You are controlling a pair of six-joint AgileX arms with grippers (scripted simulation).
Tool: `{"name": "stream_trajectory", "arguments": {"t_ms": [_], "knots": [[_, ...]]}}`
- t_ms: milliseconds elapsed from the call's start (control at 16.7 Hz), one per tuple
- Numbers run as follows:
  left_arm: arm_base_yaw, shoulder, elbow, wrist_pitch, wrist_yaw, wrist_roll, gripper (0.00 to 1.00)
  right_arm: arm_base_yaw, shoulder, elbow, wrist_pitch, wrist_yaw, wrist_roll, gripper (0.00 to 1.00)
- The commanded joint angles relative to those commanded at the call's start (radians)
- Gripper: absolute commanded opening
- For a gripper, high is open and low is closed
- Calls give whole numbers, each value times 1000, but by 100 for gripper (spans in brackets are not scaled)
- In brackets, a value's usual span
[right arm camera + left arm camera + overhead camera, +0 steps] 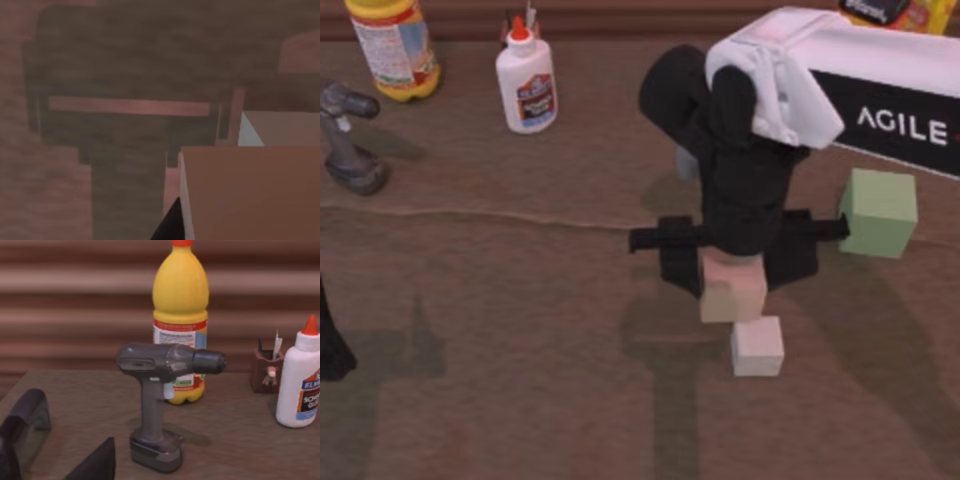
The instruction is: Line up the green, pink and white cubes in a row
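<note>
The right gripper [732, 262] pinches the pink cube [732, 290], apparently to set it touching the white cube [757, 346] just before it and extend the row. Beyond and right, the green cube [877, 212] waits apart on the bench [520, 350]; the left gripper [332, 350] sits parked, fingers spread.

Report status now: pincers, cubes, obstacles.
Right pincer down on pink cube, white cube next to it. Green cube apart. Left arm parked at left edge. Nothing in the way.

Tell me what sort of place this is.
Probably a rendered workshop or craft bench: a wooden table with a power drill, a glue bottle and a yellow bottle, plus the right gripper over a pink cube.
</note>
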Motion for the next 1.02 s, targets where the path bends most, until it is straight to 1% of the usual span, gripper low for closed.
{"name": "stream_trajectory", "arguments": {"t_ms": [120, 240, 600, 720, 1020], "knots": [[0, 0, 0, 0, 0, 0, 100, 59, 12, 36, -22, 3, 91, 0], [0, 0, 0, 0, 0, 0, 100, 97, 17, 57, -35, 4, 139, 0], [0, 0, 0, 0, 0, 0, 100, 99, 14, 55, -31, 3, 148, 0], [0, 0, 0, 0, 0, 0, 100, 97, 25, 26, 7, 4, 150, 0], [0, 0, 0, 0, 0, 0, 100, 103, 75, -93, 182, 5, 151, 0]]}}
